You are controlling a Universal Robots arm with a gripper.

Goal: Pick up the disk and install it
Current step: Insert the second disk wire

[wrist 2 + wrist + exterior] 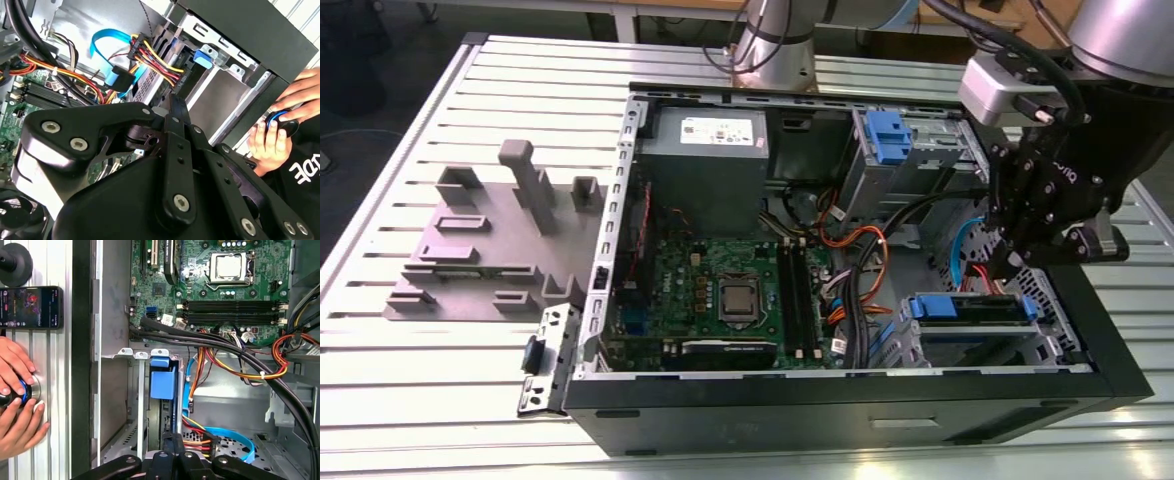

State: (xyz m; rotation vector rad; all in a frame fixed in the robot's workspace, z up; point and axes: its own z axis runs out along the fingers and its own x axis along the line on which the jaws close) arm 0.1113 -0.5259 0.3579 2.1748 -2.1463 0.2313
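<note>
At the exterior view's right, the arm (1121,60) points its tool (1014,265) downward above the seated disk (970,308), fingers pressed together.

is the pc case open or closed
Open: the case has no side panel, so the motherboard and cables are exposed from above.
</note>
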